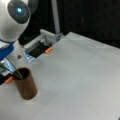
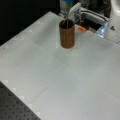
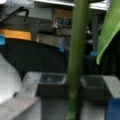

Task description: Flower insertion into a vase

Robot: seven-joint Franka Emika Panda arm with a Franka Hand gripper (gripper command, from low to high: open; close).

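The dark brown cylindrical vase (image 1: pixel 25 85) (image 2: pixel 67 35) stands upright on the white table in both front views. A thin green flower stem (image 1: pixel 17 73) (image 2: pixel 66 17) slants down into its mouth, lower end inside. From the vase the stem runs up to my blue-covered gripper (image 2: pixel 67 3) (image 1: pixel 5 51), which hangs just above the vase and is cut off by the frame edge, shut on the stem. The wrist view is filled by the stem (image 3: pixel 75 62) running top to bottom, with a green leaf (image 3: pixel 110 30) at the right. The blossom is out of view.
The white table (image 1: pixel 80 75) (image 2: pixel 62 82) stretches wide around the vase. Behind the vase lie a metal frame (image 1: pixel 42 40) (image 2: pixel 92 16), an orange piece (image 1: pixel 48 50) (image 2: pixel 81 28) and the white robot base (image 2: pixel 113 22). A dark perforated board (image 2: pixel 12 107) borders the table's corner.
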